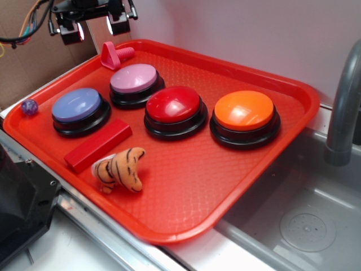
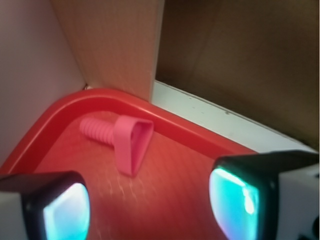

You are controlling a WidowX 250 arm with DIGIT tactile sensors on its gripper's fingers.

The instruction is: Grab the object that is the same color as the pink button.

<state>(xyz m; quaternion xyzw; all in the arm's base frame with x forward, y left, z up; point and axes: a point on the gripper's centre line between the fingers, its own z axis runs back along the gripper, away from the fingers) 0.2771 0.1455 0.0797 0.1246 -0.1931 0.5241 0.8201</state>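
Observation:
The object, a small hot-pink toy bolt with a triangular head and ribbed shaft, lies in the far left corner of the red tray. In the wrist view the bolt lies ahead of the fingers, near the tray's curved corner. The pink button, pale pink on a black base, stands just in front of the bolt. My gripper hangs above the tray's far left corner, over and slightly behind the bolt. It is open, with only bare tray between the glowing pads.
On the tray stand a blue button, a red button and an orange button. A red block and a striped tiger toy lie near the front. A purple ball sits just inside the left rim. A sink and a grey faucet are at right, cardboard behind.

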